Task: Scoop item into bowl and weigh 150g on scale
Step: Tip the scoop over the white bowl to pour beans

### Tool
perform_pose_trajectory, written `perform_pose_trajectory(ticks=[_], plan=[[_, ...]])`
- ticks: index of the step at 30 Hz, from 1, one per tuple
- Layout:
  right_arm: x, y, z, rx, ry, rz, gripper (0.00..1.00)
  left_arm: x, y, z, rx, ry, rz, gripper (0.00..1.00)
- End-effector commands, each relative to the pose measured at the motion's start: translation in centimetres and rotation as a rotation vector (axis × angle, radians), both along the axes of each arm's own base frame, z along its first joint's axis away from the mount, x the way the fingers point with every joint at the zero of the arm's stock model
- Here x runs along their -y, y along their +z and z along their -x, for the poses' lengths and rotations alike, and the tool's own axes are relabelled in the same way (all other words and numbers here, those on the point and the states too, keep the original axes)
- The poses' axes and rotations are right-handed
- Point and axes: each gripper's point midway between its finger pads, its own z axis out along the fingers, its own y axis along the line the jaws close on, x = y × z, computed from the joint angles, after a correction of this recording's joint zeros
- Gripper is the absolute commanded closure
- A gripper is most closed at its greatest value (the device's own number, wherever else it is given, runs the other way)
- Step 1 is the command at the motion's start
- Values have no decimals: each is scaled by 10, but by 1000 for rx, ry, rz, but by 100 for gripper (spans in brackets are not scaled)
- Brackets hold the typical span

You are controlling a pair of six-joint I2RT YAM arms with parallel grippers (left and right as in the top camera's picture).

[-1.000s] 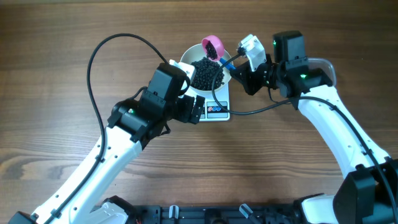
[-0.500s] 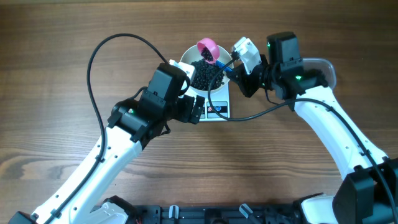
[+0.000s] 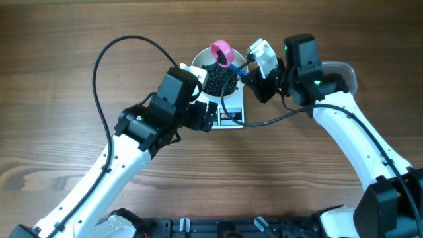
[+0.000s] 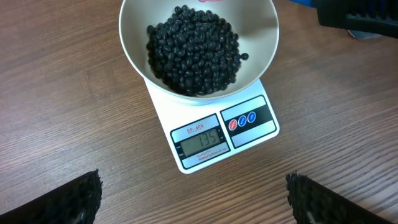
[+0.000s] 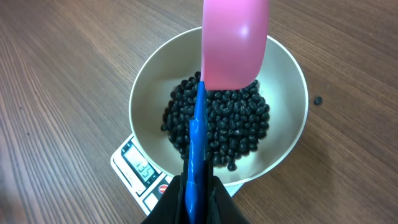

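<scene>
The white bowl stands on the white scale, holding a heap of black pellets, the item. The scale's display reads 135. My right gripper is shut on the blue handle of a pink scoop, which hangs over the bowl's far side. From overhead the scoop sits above the bowl's back rim, with the right gripper to its right. My left gripper stands open over bare table in front of the scale, its fingers far apart.
A clear plastic tub shows partly behind the right arm. One stray pellet lies on the wood beside the bowl. A black cable loops over the table's left part.
One second ago the scoop was already over the bowl's back rim; the right gripper has moved it only slightly left. In the last half second nothing moved. The left arm stayed still.
</scene>
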Motion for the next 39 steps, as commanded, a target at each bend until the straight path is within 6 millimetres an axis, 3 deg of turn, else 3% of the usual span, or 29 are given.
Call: perform_pose_trajectory(ticks=[1, 14, 39], plan=[[0, 11, 0, 22, -11, -10, 96, 3, 3, -3, 7, -12, 4, 0], [10, 7, -6, 134, 53, 116, 96, 3, 4, -3, 7, -13, 4, 0], [4, 9, -3, 46, -11, 29, 96, 3, 3, -3, 7, -13, 4, 0]])
